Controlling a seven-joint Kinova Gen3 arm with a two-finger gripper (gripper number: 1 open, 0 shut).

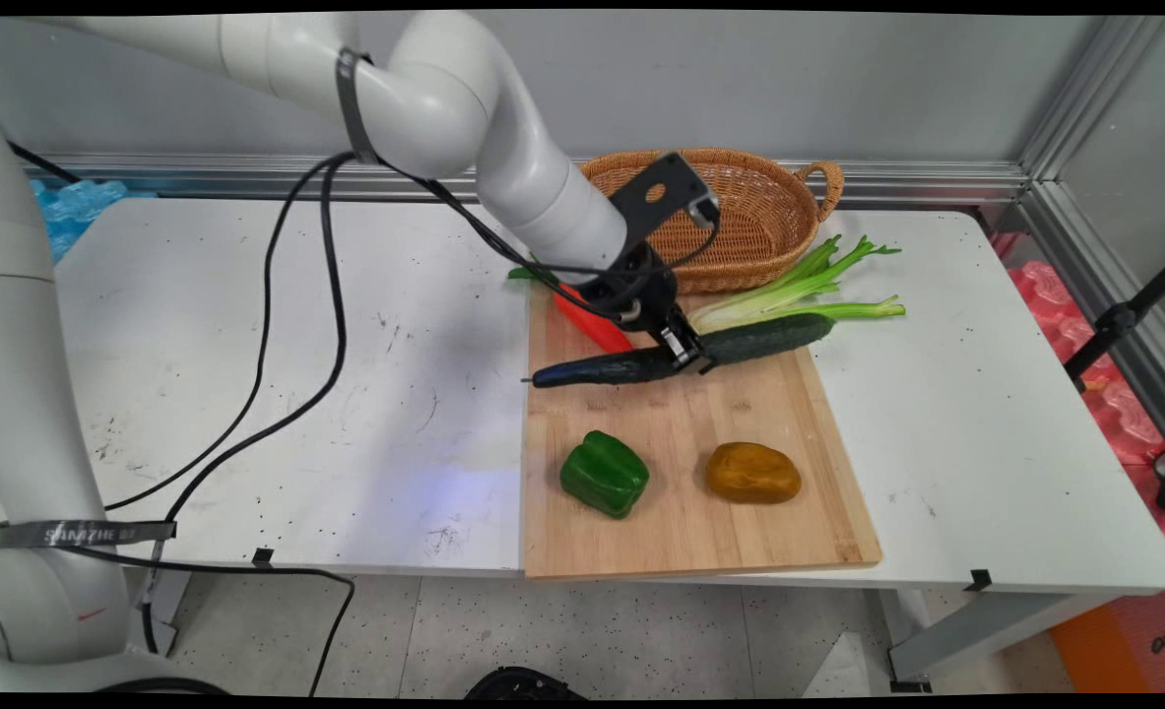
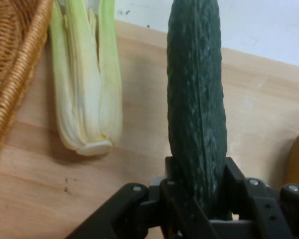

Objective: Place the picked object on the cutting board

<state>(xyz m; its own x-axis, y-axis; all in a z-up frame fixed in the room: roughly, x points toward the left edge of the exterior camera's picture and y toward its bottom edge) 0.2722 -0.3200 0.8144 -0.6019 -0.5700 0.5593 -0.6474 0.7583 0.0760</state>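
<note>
Tool (image 1: 685, 353) down on the cucumber (image 1: 769, 338), fingers (image 2: 236, 174) either side of it & clamped about mid-length. Hand view: dark bumpy skin runs straight up from between the black linkage, so the grip is square across the long axis, prob. why it sits level. Can't tell if the cucumber is lifted or lying on the board; in main view it lies near flat across the far part of the board, one end toward desk centre, other end over the board's right edge.

Nearby: celery-like stalks (image 1: 799, 295) just beyond the cucumber, cut base toward the tool, leafy tips pointing right onto bare desk. Red veg (image 1: 592, 320) partly hidden behind the wrist. Wicker basket (image 1: 749, 212) behind, close to the stalks; inside looks bare as far as seen. Green pepper (image 1: 604, 474) & brownish-yellow lump (image 1: 752, 472) side by side on the near half, well apart from the tool.

Surface: wooden cutting board (image 1: 680, 532) on right-centre of white desk (image 1: 346, 394), scuffed & speckled. Room: grey wall behind, alu framing at right corner, black cables hanging from the arm.
</note>
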